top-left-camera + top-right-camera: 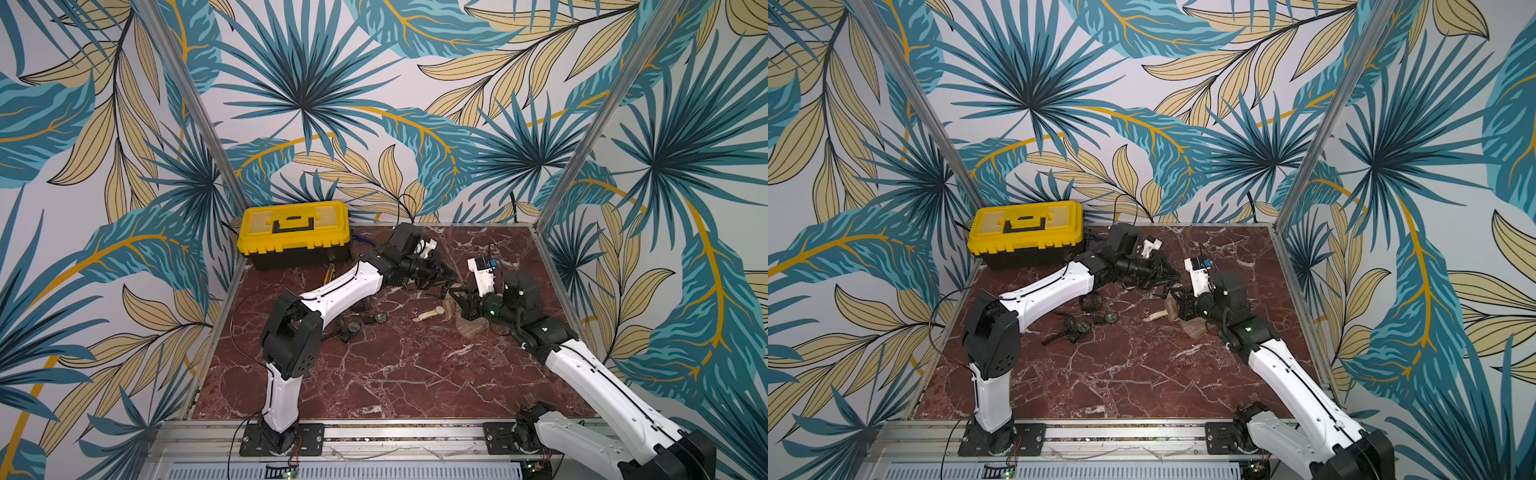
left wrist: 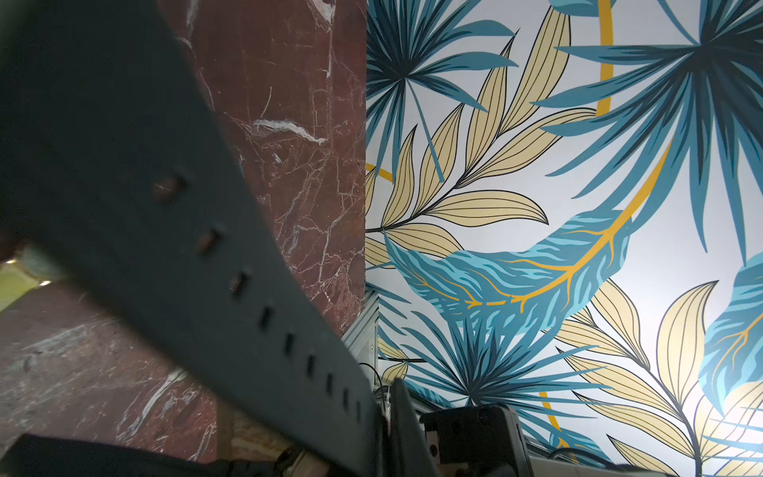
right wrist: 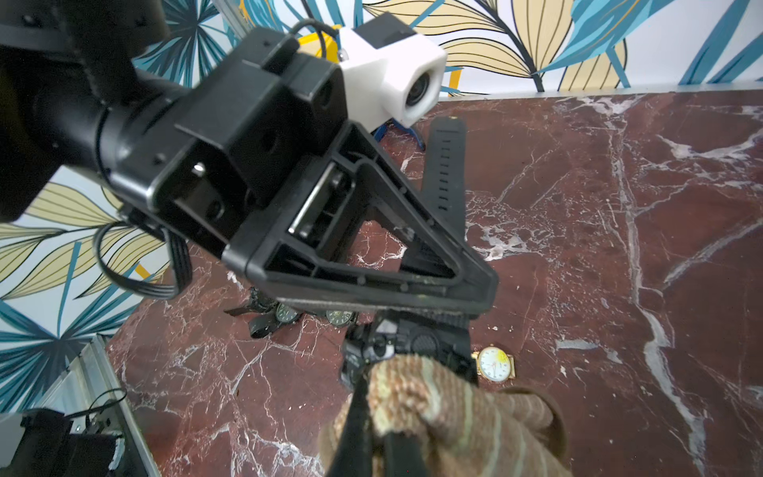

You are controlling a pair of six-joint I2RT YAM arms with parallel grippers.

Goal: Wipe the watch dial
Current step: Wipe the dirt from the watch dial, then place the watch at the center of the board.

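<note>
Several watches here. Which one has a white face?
The gold watch lying on the table near the striped cloth. The other watches are black.

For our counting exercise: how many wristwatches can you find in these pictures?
4 for sure: a black watch in the left end effector, a gold watch lying on the marble table, and two dark-dialled watches further off. The tangled straps there may hide another.

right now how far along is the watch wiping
Done: left gripper has the black watch clamped, right gripper has the cloth. In hand: cloth pressed against that watch's face. Left: finishing the wipe; the dial is mostly under the cloth. The gold watch shows a yellow smudge.
</note>
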